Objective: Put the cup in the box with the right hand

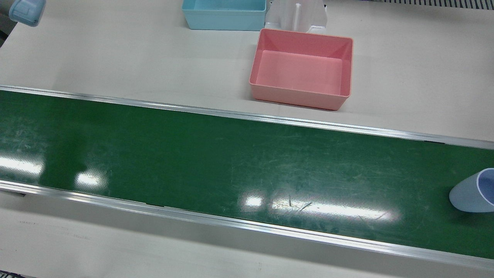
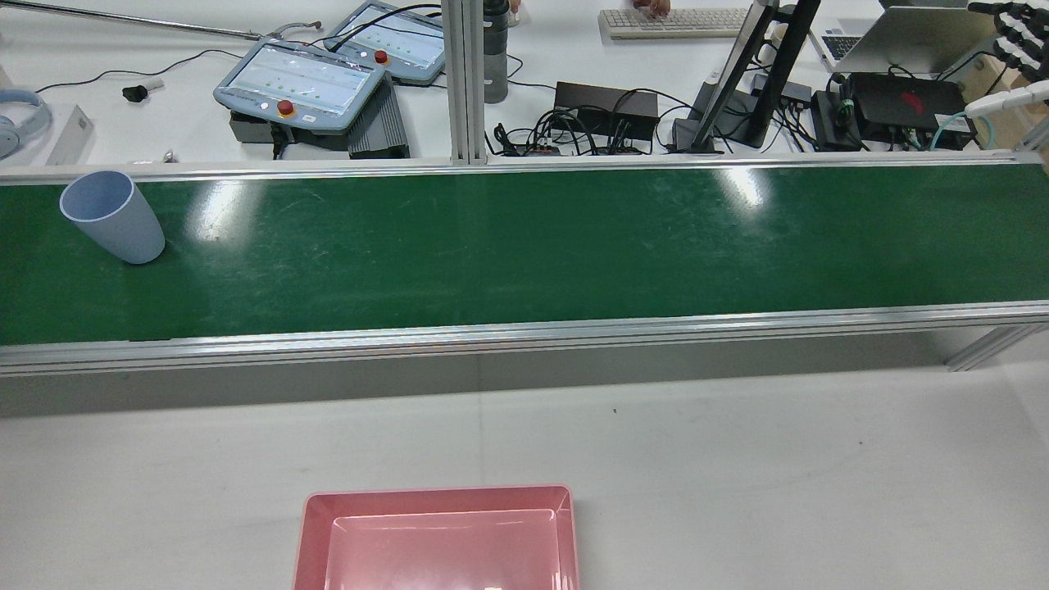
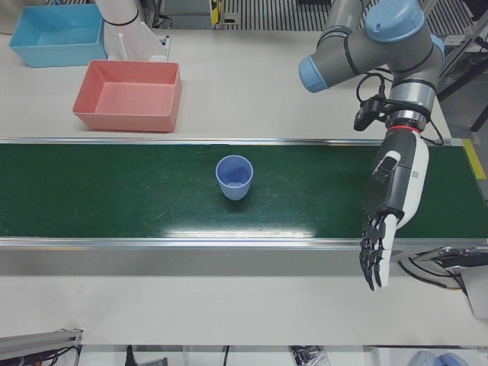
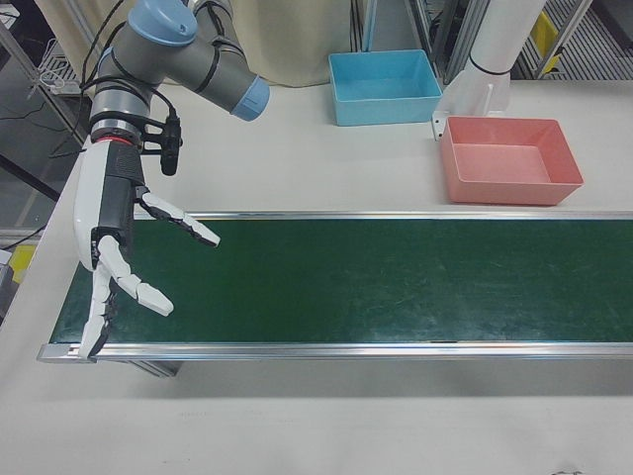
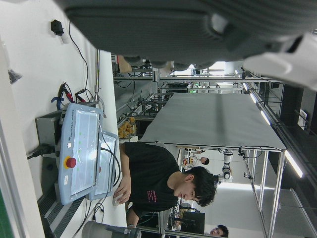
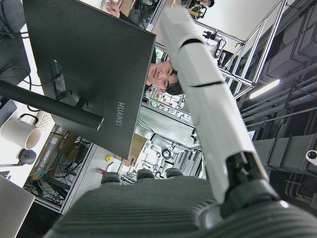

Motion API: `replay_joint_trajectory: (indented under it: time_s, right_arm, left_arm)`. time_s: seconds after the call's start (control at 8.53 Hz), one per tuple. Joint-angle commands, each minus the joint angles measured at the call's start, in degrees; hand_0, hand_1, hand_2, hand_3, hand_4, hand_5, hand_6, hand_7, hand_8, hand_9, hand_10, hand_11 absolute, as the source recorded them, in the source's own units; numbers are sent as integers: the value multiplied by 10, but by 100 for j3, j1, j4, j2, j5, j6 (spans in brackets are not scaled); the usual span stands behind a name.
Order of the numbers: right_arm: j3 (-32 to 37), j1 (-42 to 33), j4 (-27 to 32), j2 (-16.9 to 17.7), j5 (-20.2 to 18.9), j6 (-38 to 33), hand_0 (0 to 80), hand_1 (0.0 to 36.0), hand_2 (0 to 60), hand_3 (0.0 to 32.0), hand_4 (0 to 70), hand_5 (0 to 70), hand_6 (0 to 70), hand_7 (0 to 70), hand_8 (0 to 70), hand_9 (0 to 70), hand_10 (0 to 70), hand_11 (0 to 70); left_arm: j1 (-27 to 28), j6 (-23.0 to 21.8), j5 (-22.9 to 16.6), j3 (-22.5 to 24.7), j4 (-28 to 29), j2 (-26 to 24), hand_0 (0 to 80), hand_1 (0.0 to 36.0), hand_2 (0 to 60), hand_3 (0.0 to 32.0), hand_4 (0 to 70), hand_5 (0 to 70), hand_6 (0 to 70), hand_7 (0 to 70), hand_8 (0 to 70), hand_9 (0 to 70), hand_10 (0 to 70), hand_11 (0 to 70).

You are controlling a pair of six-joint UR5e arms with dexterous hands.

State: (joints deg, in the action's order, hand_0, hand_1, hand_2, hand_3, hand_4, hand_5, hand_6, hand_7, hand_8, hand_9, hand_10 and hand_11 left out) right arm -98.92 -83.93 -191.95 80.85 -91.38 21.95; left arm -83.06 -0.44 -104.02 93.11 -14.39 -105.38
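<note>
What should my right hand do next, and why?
Probably hold the right hand open above its end of the belt and wait: the cup stands upright at the far, left-arm end, out of reach. The pink box is empty.

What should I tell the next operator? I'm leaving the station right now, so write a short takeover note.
Right hand: open, empty, over its end of the green belt.
Left hand: open, empty, over the opposite end.
Blue cup: upright on the belt, on the left arm's half, untouched.
Pink box: empty, on the table beside the belt.
Done: nothing yet.
Left: grasp the cup with the left hand and place it in the pink box.
</note>
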Motion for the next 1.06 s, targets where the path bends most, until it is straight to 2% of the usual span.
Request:
replay_joint_trajectory:
  time_s: [0.0,0.12,0.23,0.35,0.47,0.59,0.7,0.82,0.94]
  right_arm:
    - [66,113,0,124,6,2,800,360,79,0,0,126,0,0,0,0,0,0]
    - [110,140,9,124,6,2,751,356,113,0,0,108,0,0,0,0,0,0]
    - [110,140,9,124,15,2,439,160,124,0,0,30,0,0,0,0,0,0]
    - [102,157,35,116,24,2,375,106,86,0,0,14,0,0,0,0,0,0]
    - [93,157,44,107,24,2,169,71,134,0,0,1,0,0,0,0,0,0]
    - [110,192,9,116,15,2,67,56,174,0,0,0,0,0,0,0,0,0]
    - [110,219,0,107,15,2,0,49,224,0,0,0,6,30,0,0,0,0]
    - [110,228,0,107,15,2,304,99,145,0,0,11,11,29,0,0,0,0]
    - [110,245,-17,89,6,2,463,154,68,0,0,30,7,0,0,0,0,0]
  left_arm:
    - [0,0,5,-12,6,0,0,0,0,0,0,0,0,0,0,0,0,0]
    - [0,0,5,-12,6,0,0,0,0,0,0,0,0,0,0,0,0,0]
    - [0,0,5,-4,6,0,0,0,0,0,0,0,0,0,0,0,0,0]
    - [0,0,-4,-4,6,0,0,0,0,0,0,0,0,0,0,0,0,0]
    - [0,0,5,-12,6,0,0,0,0,0,0,0,0,0,0,0,0,0]
    - [0,0,5,-4,6,0,0,0,0,0,0,0,0,0,0,0,0,0]
    - [0,0,-4,-4,6,0,0,0,0,0,0,0,0,0,0,0,0,0]
    - [0,0,5,-4,6,0,0,0,0,0,0,0,0,0,0,0,0,0]
    - [0,0,5,-4,6,0,0,0,0,0,0,0,0,0,0,0,0,0]
